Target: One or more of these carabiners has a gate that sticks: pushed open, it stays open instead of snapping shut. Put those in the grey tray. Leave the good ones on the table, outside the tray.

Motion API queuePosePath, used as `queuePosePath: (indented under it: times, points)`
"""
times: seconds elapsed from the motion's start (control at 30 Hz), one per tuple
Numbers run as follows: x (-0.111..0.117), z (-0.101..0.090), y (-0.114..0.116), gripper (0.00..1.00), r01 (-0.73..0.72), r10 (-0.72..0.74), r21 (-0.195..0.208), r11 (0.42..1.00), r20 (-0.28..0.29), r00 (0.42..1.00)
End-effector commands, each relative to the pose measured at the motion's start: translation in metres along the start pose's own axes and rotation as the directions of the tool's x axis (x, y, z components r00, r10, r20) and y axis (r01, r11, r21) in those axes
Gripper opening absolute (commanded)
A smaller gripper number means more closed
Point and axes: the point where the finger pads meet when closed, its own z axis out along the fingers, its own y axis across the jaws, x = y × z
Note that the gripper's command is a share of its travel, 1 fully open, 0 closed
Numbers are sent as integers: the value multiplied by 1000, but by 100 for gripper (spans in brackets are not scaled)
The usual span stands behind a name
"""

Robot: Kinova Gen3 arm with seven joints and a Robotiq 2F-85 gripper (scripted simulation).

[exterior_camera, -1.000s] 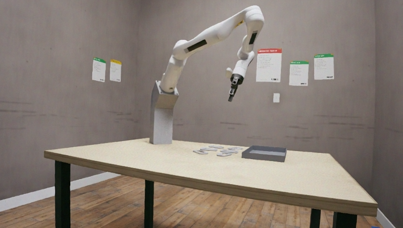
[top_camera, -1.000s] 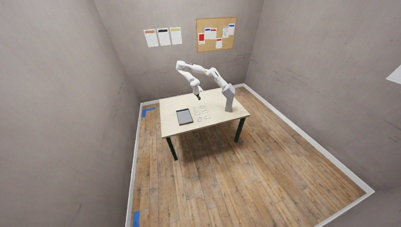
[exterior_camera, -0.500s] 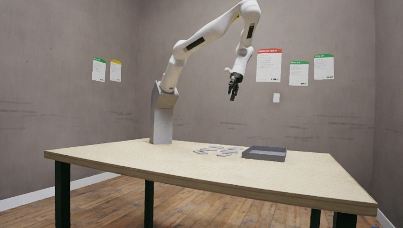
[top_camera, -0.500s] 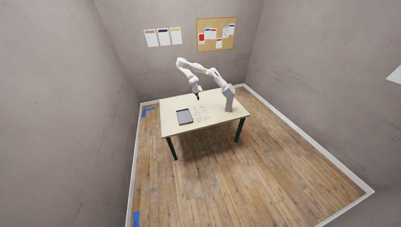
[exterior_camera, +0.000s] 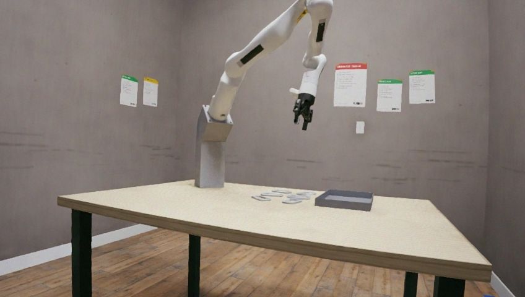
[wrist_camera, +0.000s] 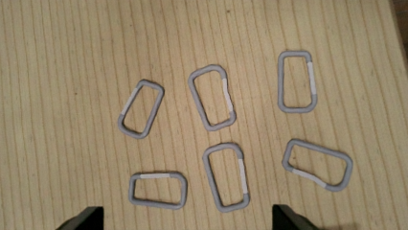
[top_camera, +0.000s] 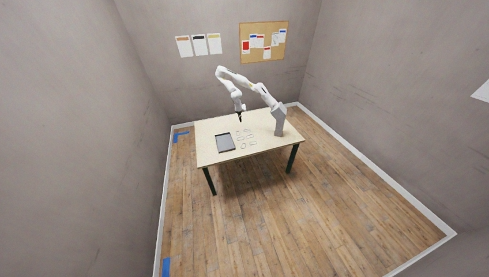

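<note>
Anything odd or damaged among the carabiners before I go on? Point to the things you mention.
Nothing plainly damaged: all six carabiners [wrist_camera: 281, 82] lie flat outside the grey tray [top_camera: 225, 151] [exterior_camera: 342, 203], gates looking closed. Two pale gates [wrist_camera: 227, 95] [wrist_camera: 309, 176] look slightly bent, unlike the straight others. Whether any sticks can't be told from here.

Soft, even light fills the room, its source out of view. A diffuse shadow darkens the floor [top_camera: 254, 192] [exterior_camera: 235, 261] under the surface [top_camera: 209, 154] [exterior_camera: 257, 220]. The top view looks stretched toward its edges; the wrist view is dimmer and slightly soft, without glare.
</note>
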Motion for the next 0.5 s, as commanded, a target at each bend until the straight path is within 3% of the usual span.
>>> queuePosePath:
  times: [0.0, 0.07, 0.43, 0.47]
  points:
    - [1, 0, 1, 100, -233, 238, -145, 961, 13, 971]
    - [1, 0, 1, 100, -268, 273, -167, 949, 12, 962]
    - [1, 0, 1, 100, -268, 273, -167, 949, 12, 962]
    - [2, 1, 4, 100, -360, 370, -226, 905, 3, 929]
